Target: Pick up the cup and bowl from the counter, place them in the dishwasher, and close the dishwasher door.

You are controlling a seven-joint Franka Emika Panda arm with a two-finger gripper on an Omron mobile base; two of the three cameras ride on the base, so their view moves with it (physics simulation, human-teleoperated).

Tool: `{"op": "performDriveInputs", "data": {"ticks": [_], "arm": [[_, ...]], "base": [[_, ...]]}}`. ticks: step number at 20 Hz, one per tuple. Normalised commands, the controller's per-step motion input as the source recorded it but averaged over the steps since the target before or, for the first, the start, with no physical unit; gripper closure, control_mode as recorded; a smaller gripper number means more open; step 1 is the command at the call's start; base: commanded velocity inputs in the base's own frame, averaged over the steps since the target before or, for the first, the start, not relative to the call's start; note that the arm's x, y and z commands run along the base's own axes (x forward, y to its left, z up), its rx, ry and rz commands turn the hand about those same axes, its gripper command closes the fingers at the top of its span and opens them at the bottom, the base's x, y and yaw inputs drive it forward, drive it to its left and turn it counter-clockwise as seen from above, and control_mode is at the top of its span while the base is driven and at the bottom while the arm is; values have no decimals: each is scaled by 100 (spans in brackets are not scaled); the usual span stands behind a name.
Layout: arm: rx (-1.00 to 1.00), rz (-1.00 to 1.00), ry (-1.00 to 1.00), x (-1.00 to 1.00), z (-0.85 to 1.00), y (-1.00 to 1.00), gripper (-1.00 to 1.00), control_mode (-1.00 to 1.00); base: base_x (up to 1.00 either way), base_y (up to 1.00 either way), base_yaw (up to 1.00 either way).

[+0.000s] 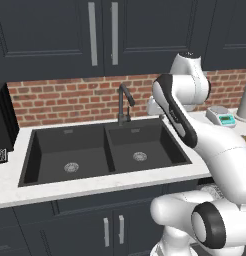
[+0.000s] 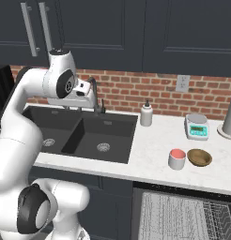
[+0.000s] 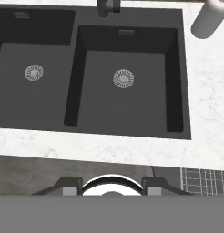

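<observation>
Along the brick wall runs the counter (image 2: 155, 164), with a black double sink (image 2: 84, 133) set into it. Below its right end, the dishwasher (image 2: 183, 215) stands open, wire rack exposed. The arm is raised over the sink, well apart from the cup (image 2: 177, 159) and the bowl (image 2: 199, 157), which sit just beside each other above the dishwasher. The gripper (image 3: 112, 185) holds nothing; it is open. Swing right, centre over the cup, descend vertically, avoid nudging the bowl.
</observation>
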Motion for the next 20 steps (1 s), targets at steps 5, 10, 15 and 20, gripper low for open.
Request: {"op": "performDriveInputs", "data": {"ticks": [5,10,15,20], "arm": [[-1,-1,0,0,0,-24,-100,-100],[0,0,0,0,-1,-50,-100,-100],[0,0,0,8,-20,-83,-100,-100],[-1,-2,0,6,-43,-95,-100,-100]], "base": [[0,0,0],[0,0,0],[0,0,0],[0,0,0]]}}
